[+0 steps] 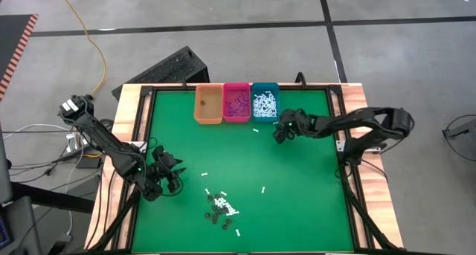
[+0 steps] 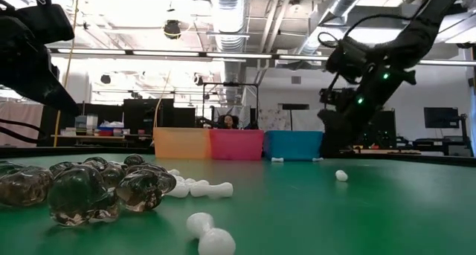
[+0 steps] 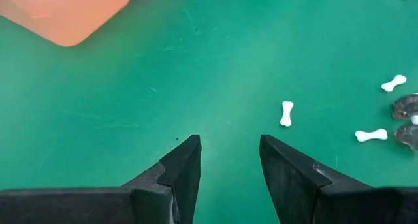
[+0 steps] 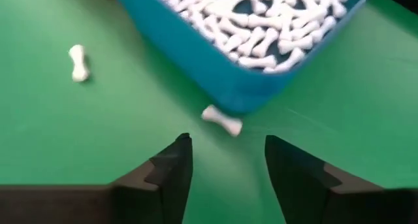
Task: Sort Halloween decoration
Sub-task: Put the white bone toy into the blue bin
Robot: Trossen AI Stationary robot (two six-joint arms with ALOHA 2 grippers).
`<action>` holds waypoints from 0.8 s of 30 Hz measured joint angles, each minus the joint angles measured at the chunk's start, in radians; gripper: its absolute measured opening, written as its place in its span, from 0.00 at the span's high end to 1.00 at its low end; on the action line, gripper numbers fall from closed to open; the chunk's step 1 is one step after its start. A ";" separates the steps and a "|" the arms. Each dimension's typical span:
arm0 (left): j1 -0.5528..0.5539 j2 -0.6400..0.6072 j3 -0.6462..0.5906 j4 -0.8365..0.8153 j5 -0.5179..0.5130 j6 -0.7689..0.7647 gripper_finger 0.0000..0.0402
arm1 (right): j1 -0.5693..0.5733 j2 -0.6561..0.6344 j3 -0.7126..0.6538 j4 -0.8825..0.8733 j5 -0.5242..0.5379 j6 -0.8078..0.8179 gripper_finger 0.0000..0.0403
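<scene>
The Halloween decoration lies mostly in a small heap point(image 1: 222, 207) of white bone-shaped sticks and dark bits near the table's front. In the low view it shows as dark glassy pieces point(image 2: 89, 188) and white bones point(image 2: 212, 236). Single bones lie loose on the green mat point(image 1: 263, 189). My right gripper point(image 4: 225, 159) stands open just in front of the teal bin point(image 4: 215, 61), which is full of white bones. One bone point(image 4: 222, 121) lies on the mat against the bin's near wall, ahead of the fingers. My left gripper point(image 3: 228, 152) is open over bare mat at the table's left, with a bone point(image 3: 286, 113) lying ahead of it.
The orange bin point(image 1: 209, 105), the pink bin point(image 1: 236, 102) and the teal bin point(image 1: 264, 102) stand in a row at the far edge. A black frame point(image 1: 349, 173) borders the mat. Another loose bone point(image 4: 78, 62) lies beside the teal bin.
</scene>
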 joint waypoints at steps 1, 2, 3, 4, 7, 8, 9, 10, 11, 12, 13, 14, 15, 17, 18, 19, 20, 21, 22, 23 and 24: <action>0.000 0.000 0.000 0.000 0.005 0.000 0.63 | 0.002 0.021 0.000 0.024 0.011 -0.003 0.45; 0.000 0.000 0.000 0.000 0.007 0.000 0.63 | 0.003 0.042 0.000 0.049 0.017 -0.012 0.45; 0.000 0.000 0.000 0.000 0.009 0.000 0.63 | 0.004 0.064 0.000 0.070 0.024 -0.025 0.45; 0.000 0.000 0.000 0.000 0.012 0.000 0.63 | 0.004 0.085 0.000 0.087 0.034 -0.028 0.45; 0.000 0.000 0.000 -0.001 0.012 0.002 0.63 | 0.005 0.134 0.001 0.159 0.057 -0.028 0.46; 0.000 0.000 0.000 -0.001 0.012 0.002 0.63 | 0.004 0.149 0.001 0.183 0.059 -0.031 0.47; 0.000 0.000 0.000 -0.001 0.012 0.000 0.63 | 0.004 0.160 0.001 0.199 0.063 -0.033 0.47; 0.000 0.000 0.000 0.000 0.011 -0.001 0.63 | 0.004 0.169 0.001 0.215 0.070 -0.034 0.47; 0.000 0.000 0.000 0.000 0.012 -0.002 0.63 | 0.004 0.176 0.001 0.224 0.076 -0.032 0.48; 0.000 0.000 0.000 0.000 0.012 -0.003 0.63 | 0.005 0.184 0.001 0.233 0.086 -0.031 0.48; 0.000 0.000 0.000 0.000 0.012 -0.004 0.63 | 0.005 0.187 0.002 0.234 0.095 -0.030 0.48; 0.000 0.000 0.000 0.000 0.012 -0.004 0.63 | 0.005 0.187 0.003 0.229 0.105 -0.025 0.48; 0.000 0.000 0.000 0.000 0.012 -0.005 0.63 | 0.005 0.187 0.003 0.224 0.116 -0.023 0.49; 0.000 0.000 0.000 0.000 0.012 -0.005 0.63 | 0.005 0.187 0.003 0.224 0.122 -0.022 0.51; 0.000 0.000 0.000 0.000 0.012 -0.005 0.63 | 0.005 0.187 0.003 0.225 0.122 -0.022 0.53; 0.000 0.000 0.000 0.000 0.012 -0.005 0.63 | 0.005 0.187 0.003 0.225 0.122 -0.014 0.55; 0.000 0.000 0.000 0.000 0.012 -0.005 0.63 | 0.005 0.187 0.003 0.222 0.123 -0.004 0.58; 0.000 0.000 0.000 0.000 0.013 -0.005 0.63 | 0.004 0.187 0.003 0.219 0.122 0.003 0.61; 0.000 0.000 0.000 0.000 0.015 -0.005 0.63 | 0.004 0.188 0.002 0.216 0.122 0.003 0.65; 0.000 0.000 0.000 0.000 0.017 -0.005 0.63 | 0.007 0.189 0.002 0.216 0.121 0.004 0.68; 0.000 0.000 0.000 0.000 0.022 -0.004 0.63 | 0.012 0.189 0.002 0.215 0.121 0.006 0.72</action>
